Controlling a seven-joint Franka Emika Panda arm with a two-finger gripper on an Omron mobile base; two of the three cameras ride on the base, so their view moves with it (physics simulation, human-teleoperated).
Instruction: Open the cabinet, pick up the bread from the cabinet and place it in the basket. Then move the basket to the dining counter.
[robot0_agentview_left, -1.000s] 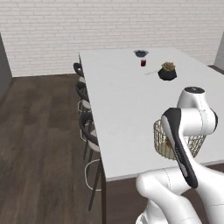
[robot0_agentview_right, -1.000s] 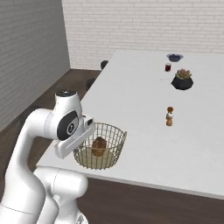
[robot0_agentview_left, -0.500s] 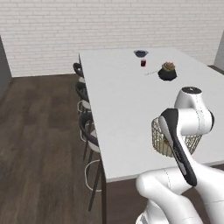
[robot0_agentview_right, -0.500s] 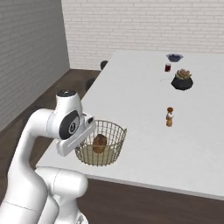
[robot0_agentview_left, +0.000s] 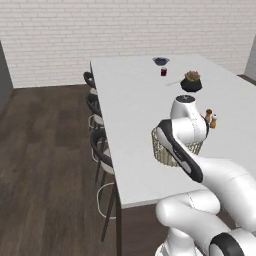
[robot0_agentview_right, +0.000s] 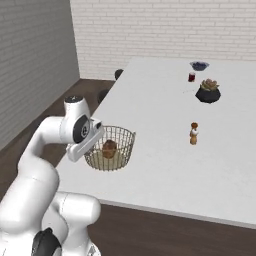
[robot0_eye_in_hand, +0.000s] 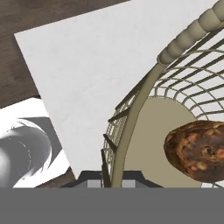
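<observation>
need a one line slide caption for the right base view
Franka arm holds the wire basket, bread inside, by its rim at the near corner of the white dining counter.

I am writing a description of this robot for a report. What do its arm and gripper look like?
The arm is glossy white, made of thick rounded segments with dark grey joint caps and a black stripe along one link. No cables are visible. The gripper has small dark finger tips.

potted plant (robot0_agentview_right: 208, 90), red cup (robot0_agentview_right: 191, 77), stools (robot0_agentview_left: 102, 150)
</observation>
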